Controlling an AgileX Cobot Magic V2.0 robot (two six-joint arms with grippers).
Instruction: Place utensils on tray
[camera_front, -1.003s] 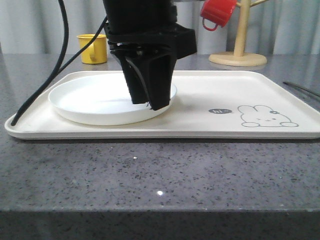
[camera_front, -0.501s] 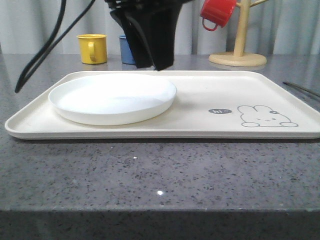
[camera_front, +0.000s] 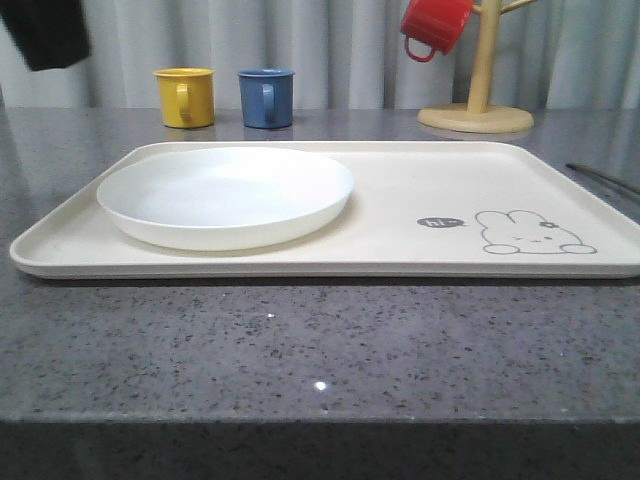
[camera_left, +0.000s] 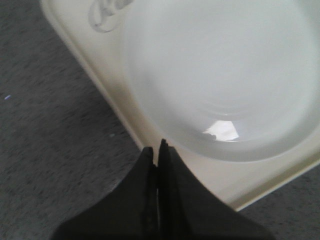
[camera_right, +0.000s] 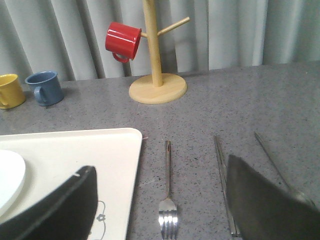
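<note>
The cream tray (camera_front: 400, 255) with its rabbit drawing lies across the table, and the round white plate (camera_front: 225, 195) rests on its left half. My left gripper (camera_left: 157, 148) is shut and empty, high above the tray's rim (camera_left: 95, 75) beside the plate (camera_left: 225, 75); a dark part of that arm (camera_front: 45, 30) shows at the front view's top left. My right gripper (camera_right: 159, 165) is open above the table right of the tray (camera_right: 75, 150). Below its gap lies the silver fork (camera_right: 168, 192). The flat chopsticks (camera_right: 222, 180) and a spoon handle (camera_right: 270, 155) run partly behind one finger (camera_right: 265, 205).
A yellow mug (camera_front: 185, 96) and a blue mug (camera_front: 266, 97) stand behind the tray. A red mug (camera_front: 435, 25) hangs on a wooden mug tree (camera_front: 478, 90) at the back right. A thin utensil (camera_front: 605, 178) lies on the grey stone table (camera_front: 320, 350) right of the tray.
My left gripper, which was down at the plate, has lifted and swung away up and to the left. The plate stays on the tray.
</note>
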